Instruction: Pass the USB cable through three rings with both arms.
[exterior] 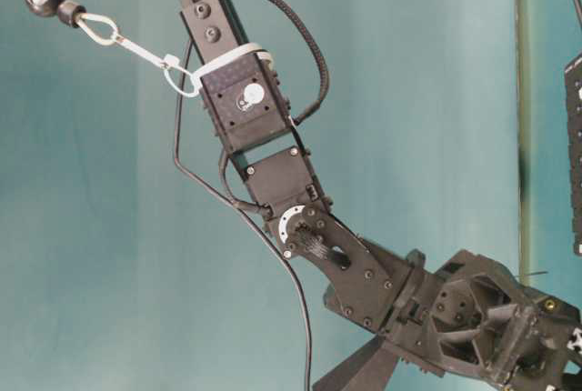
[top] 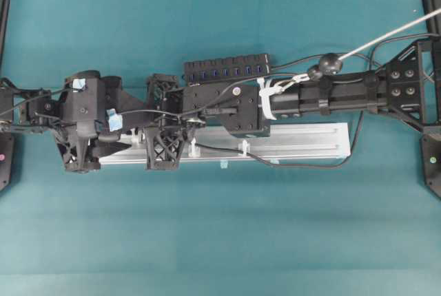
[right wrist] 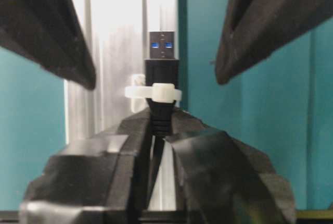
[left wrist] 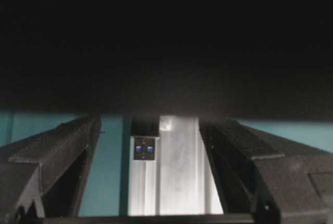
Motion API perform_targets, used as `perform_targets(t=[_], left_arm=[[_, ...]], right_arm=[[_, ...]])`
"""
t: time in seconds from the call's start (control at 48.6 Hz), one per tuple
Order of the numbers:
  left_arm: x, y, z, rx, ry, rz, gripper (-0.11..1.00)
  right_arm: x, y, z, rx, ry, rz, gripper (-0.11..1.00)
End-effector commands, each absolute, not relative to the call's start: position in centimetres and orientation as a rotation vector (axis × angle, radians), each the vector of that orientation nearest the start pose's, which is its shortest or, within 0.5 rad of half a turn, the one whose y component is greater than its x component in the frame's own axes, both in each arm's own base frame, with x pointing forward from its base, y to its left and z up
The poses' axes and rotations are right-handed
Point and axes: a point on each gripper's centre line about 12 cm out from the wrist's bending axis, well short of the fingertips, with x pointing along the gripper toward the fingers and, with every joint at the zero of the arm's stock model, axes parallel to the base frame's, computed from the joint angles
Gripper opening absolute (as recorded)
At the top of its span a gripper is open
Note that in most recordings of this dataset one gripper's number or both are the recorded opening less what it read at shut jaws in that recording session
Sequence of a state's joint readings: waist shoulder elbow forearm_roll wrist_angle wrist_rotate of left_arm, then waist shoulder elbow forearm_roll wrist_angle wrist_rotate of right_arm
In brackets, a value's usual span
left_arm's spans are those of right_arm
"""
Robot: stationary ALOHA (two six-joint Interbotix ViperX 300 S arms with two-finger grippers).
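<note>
right gripper [right wrist: 156, 130]: jaws closed on the usb cable [right wrist: 162, 78] just behind its plug; the plug sticks out toward 12 o'clock, metal tip with blue insert facing away.
ring at plug: one of the three rings [right wrist: 156, 92], a white loop, sits around the plug body just ahead of the fingertips.
left gripper [left wrist: 151, 151]: jaws spread wide, holding nothing; its two fingers [left wrist: 57, 156] flank the plug, which shows small between them, apart from both.
rail [top: 303, 141]: silver strip lying 9 to 3 o'clock under both grippers; two more white rings [top: 244, 147] stand along it in the overhead view.
cable run: the black cord trails off the rail's front edge toward 3 o'clock and curves up past the rail end.
hub strip [top: 226, 69]: at 12 o'clock of the rail, just beside the right arm.
open room: bare teal table [top: 220, 234] from the rail toward 6 o'clock; crowded at the left, where the two grippers meet tip to tip.
</note>
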State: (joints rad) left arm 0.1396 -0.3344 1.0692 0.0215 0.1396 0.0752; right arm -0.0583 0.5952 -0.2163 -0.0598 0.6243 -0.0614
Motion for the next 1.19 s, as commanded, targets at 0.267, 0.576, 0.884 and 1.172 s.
perform_targets(t=[0.267, 0.576, 0.884, 1.172], left_arm=[[23.9, 3.7, 12.4, 0.006, 0.931, 0.106, 0.81], [23.6, 3.6, 14.6, 0.020, 0.824, 0.109, 0.81], [22.8, 3.5, 15.2, 0.023, 0.788, 0.111, 0.80], [23.6, 3.6, 14.9, 0.030, 0.756, 0.110, 0.80]], right_arm=[[56.7, -3.2, 15.3, -0.090, 0.920, -0.027, -0.08], [56.7, -3.2, 15.3, -0.089, 0.921, -0.027, -0.08], [56.7, -3.2, 15.4, -0.087, 0.920, -0.028, -0.08], [56.7, -3.2, 15.4, -0.089, 0.914, -0.027, -0.08]])
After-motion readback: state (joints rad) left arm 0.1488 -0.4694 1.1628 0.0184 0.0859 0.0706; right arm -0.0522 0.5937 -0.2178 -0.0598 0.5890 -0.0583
